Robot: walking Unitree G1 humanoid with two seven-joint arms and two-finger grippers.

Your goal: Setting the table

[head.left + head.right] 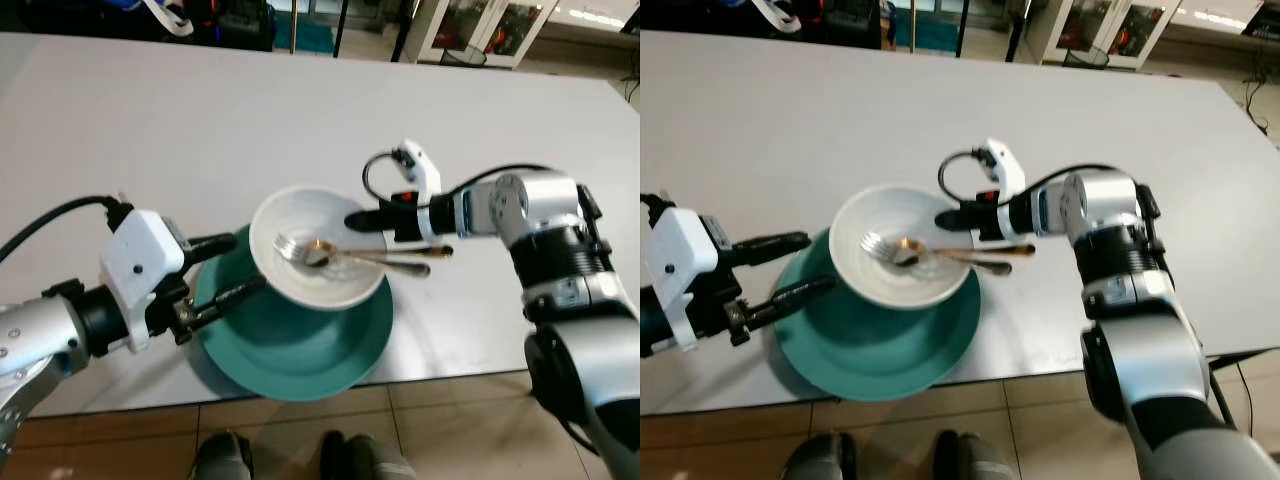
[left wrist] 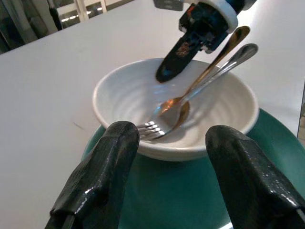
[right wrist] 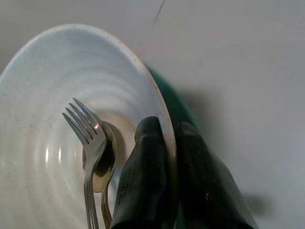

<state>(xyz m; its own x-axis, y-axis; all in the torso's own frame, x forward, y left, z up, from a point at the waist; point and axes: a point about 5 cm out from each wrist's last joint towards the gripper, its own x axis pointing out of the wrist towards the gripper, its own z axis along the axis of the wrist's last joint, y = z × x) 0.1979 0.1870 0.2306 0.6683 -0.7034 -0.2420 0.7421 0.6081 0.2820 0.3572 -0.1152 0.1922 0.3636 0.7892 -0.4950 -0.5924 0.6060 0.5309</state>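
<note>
- Your right gripper [image 3: 164, 191] is clamped on the rim of the white bowl [image 1: 300, 225]: in the right wrist view one black finger lies inside the wall, the other outside, with the rim pinched between them. A rim grip of this kind suits lifting or sliding the bowl without touching its contents.
- The bowl is held in the air above the teal plate [image 1: 300, 350], near the table's [image 1: 150, 120] front edge.
- A fork [image 3: 88, 136] and a gold-toned spoon [image 1: 330, 250] lie inside the bowl just beside the inner finger, handles sticking out over the rim past the gripper. If you tilt the bowl, they may slide or tip out.
- Your left gripper [image 1: 228, 268] is spread wide, fingers parted, level with the plate's edge on the side opposite the right gripper; it holds nothing. It looks placed to steady or take the plate.
- Beyond both grippers the tabletop is bare. Shoes [image 1: 220, 455] show on the floor below the table edge.
</note>
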